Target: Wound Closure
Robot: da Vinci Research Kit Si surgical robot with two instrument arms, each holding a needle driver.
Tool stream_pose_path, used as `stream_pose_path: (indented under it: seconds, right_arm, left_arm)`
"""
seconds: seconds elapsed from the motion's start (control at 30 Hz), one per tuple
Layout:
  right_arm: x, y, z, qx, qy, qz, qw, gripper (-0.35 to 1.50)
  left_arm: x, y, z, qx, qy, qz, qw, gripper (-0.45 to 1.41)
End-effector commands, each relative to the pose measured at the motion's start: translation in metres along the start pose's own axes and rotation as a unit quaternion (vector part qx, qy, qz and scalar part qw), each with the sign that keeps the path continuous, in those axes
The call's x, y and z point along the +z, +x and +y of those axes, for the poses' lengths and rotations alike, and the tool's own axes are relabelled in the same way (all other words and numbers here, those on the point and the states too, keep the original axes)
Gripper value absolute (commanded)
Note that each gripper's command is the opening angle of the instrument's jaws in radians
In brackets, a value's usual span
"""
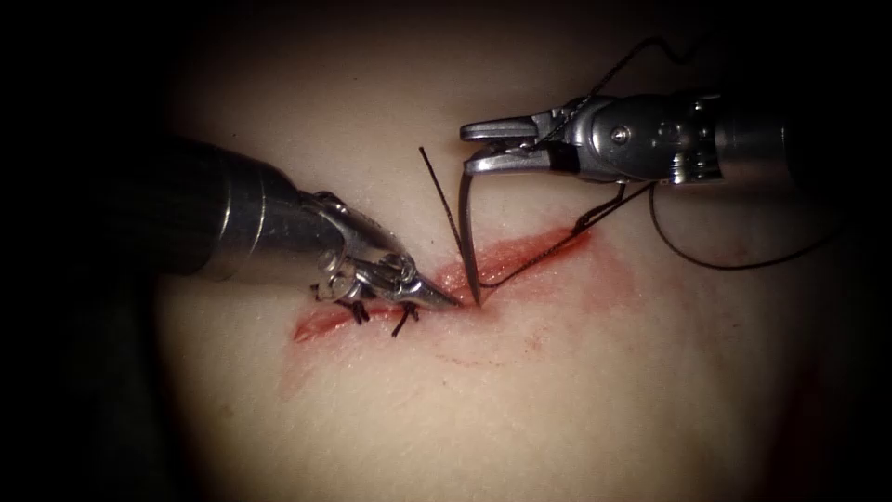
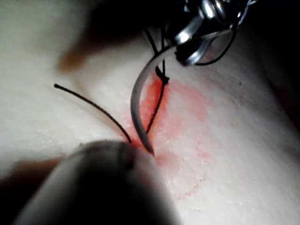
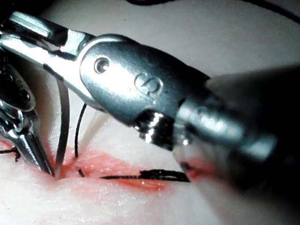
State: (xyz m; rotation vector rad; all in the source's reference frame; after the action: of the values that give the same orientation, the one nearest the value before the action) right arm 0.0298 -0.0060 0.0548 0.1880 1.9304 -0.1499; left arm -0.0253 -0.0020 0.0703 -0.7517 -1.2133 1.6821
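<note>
My right tool [image 1: 467, 149] reaches in from the right above the tissue [image 1: 576, 372], shut on the curved needle [image 1: 467, 232] near its tail end. The needle hangs almost straight down, and its point touches the tissue at the cut [image 1: 325, 323]; I cannot tell how deep it sits. Close to the left of that point, my left tool [image 1: 451, 299] rests its shut tip on the cut's edge, with nothing seen in its jaws. Black thread [image 1: 539, 256] runs along the cut to the right, and a free tail [image 1: 441, 200] rises from it. Needle [image 3: 62, 126] and left tool [image 3: 47, 169] stand side by side.
Two knotted stitches [image 1: 358, 311] [image 1: 404, 321] cross the cut under the left tool. Red fluid [image 1: 557, 265] stains the tissue around the cut's right half. A loop of thread [image 1: 734, 265] lies on the tissue at the right, under the right tool's shaft [image 1: 669, 139].
</note>
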Motion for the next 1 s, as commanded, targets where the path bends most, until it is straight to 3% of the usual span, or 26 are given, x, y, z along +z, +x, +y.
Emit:
stream_pose_path:
  seconds: [0.03,0.2,0.43,0.67,1.0]
  right_arm:
    - [0.0006,0.0002,0.0014,-0.020,-0.005,0.003,1.000,-0.35]
    - [0.0004,0.0007,0.0019,-0.038,-0.009,0.005,0.999,-0.35]
    - [0.0003,-0.0004,0.0009,-0.050,0.003,-0.007,0.999,-0.35]
    - [0.0005,-0.0017,-0.0006,-0.019,-0.001,-0.019,1.000,-0.35]
    - [-0.0003,-0.0017,-0.0006,0.004,0.008,-0.036,0.999,-0.35]
  left_arm:
    - [0.0007,0.0000,-0.0004,0.000,0.001,0.000,1.000,-0.45]
    - [0.0008,-0.0001,-0.0004,0.001,0.002,0.001,1.000,-0.45]
    - [0.0008,-0.0001,-0.0003,0.001,0.001,0.001,1.000,-0.45]
    - [0.0008,-0.0001,-0.0003,0.001,0.001,0.001,1.000,-0.45]
    - [0.0008,-0.0001,-0.0001,0.000,0.001,0.001,1.000,-0.45]
